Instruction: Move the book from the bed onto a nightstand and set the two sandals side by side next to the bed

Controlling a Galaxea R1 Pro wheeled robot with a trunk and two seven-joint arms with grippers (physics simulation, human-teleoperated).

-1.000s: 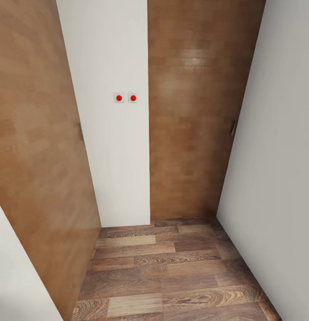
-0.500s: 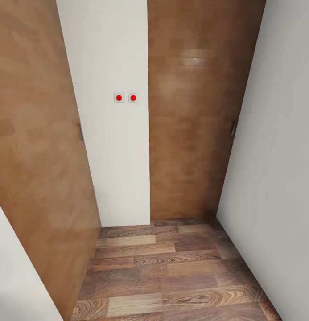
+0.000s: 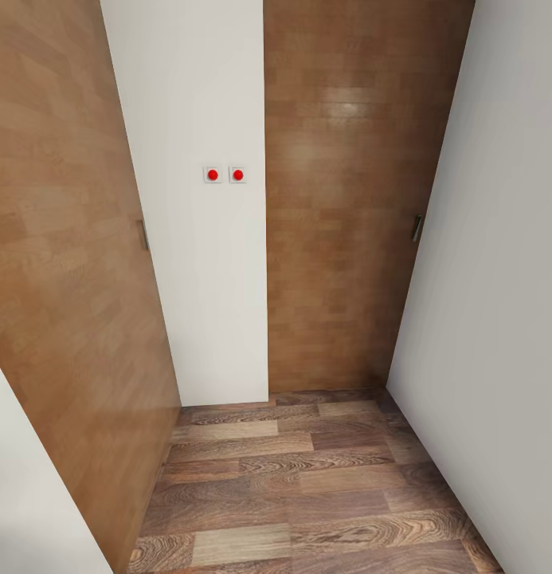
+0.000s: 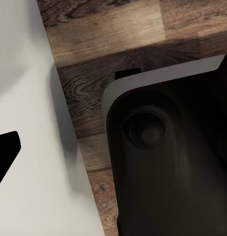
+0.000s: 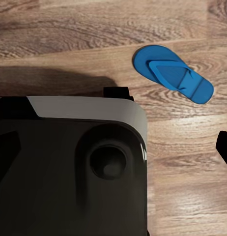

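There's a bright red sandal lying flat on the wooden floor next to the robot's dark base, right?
Almost. The flat flip-flop sandal is bright blue, not red. The right wrist view shows it lying flat on the wood-plank floor near the robot's dark base.

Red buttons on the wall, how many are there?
2. The left red button and the right red button sit side by side on the white wall panel, between the two wooden doors. More could be outside the picture.

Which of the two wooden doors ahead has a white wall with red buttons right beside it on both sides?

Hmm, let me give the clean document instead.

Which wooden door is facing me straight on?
The right door, beyond the red buttons; the left door runs angled along the side.
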